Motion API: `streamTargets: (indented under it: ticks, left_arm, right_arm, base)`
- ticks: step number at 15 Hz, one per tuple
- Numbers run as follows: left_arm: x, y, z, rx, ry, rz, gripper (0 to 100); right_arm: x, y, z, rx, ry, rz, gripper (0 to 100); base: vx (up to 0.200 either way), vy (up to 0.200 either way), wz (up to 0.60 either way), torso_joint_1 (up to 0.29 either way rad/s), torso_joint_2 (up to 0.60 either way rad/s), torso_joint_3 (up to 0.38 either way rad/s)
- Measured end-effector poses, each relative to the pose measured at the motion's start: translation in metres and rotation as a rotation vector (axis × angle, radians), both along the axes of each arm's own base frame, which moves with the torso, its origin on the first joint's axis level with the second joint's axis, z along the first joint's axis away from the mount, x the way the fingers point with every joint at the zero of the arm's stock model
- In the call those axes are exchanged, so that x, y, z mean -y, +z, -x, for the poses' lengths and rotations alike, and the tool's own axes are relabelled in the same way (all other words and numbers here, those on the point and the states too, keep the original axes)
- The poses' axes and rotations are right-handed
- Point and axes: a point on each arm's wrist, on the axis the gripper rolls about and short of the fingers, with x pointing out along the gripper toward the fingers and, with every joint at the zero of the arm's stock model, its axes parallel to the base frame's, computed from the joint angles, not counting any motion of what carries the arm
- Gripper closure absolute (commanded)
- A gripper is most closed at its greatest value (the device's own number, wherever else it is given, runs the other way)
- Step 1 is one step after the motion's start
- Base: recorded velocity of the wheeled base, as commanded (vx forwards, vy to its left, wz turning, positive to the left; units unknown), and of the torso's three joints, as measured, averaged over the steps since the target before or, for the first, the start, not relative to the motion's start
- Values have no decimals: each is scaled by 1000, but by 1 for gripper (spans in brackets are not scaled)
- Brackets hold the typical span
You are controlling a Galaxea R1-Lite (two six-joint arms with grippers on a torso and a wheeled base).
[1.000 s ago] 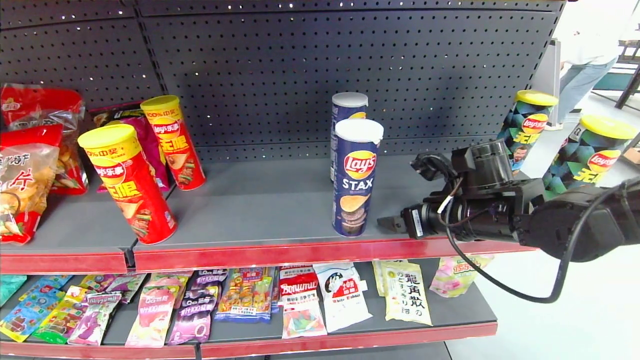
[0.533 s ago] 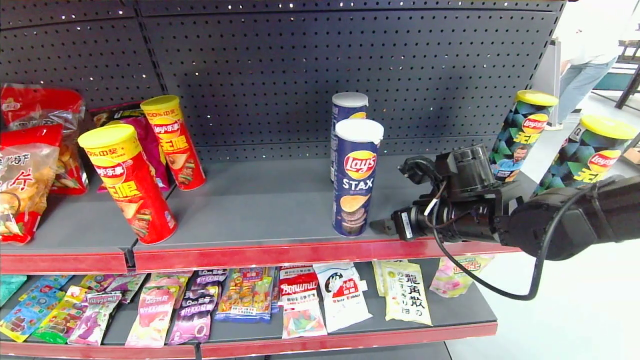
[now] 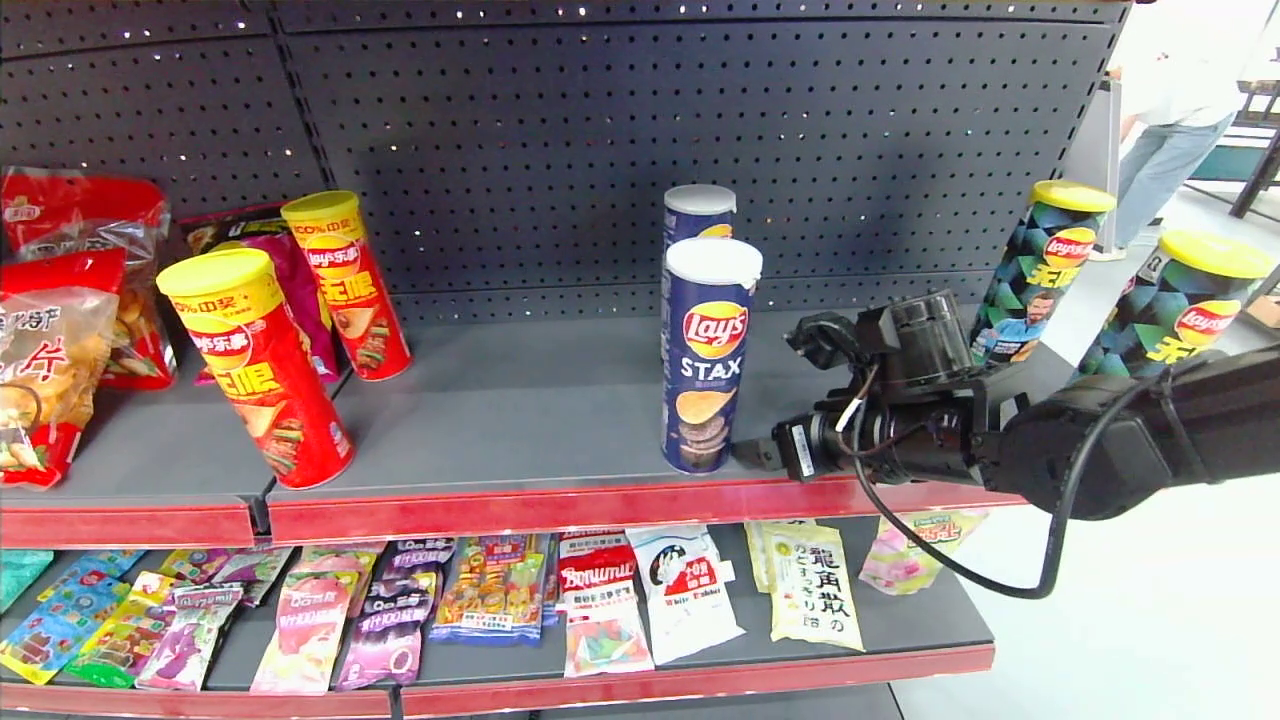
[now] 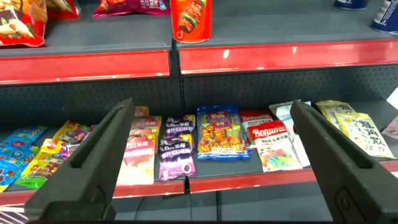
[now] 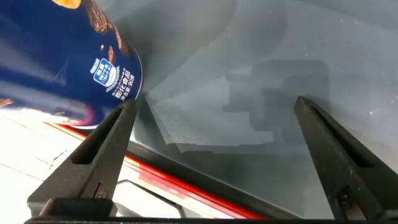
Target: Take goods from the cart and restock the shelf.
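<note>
Right pincer (image 3: pixel 748 455), spread wide and empty, hovers low over the shelf (image 3: pixel 560 505) with the upright blue can (image 3: pixel 706 360) just beside one fingertip (image 5: pixel 127 112), likely to straighten it

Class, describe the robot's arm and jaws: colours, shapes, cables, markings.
The right arm is black and bulky, topped by a cylindrical module, with a black cable looping beneath and a white label. All jaws are dark, flat, tapering wedges.

Navy can (image 3: pixel 705 360), white lid (image 3: pixel 714 261); red can (image 3: pixel 262 385), yellow lid (image 3: pixel 214 272); grey shelf (image 3: pixel 520 400), red edge (image 3: pixel 600 500)
</note>
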Motion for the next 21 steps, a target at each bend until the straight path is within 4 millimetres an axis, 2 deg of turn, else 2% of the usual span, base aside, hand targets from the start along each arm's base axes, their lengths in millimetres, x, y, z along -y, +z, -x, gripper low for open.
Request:
streamTargets:
  ticks: [21]
  left_arm:
    - [0, 0, 0, 0, 0, 0, 0]
  right_arm:
    - [-7, 1, -2, 10, 23, 5, 0]
  base:
    - [0, 0, 0, 0, 0, 0]
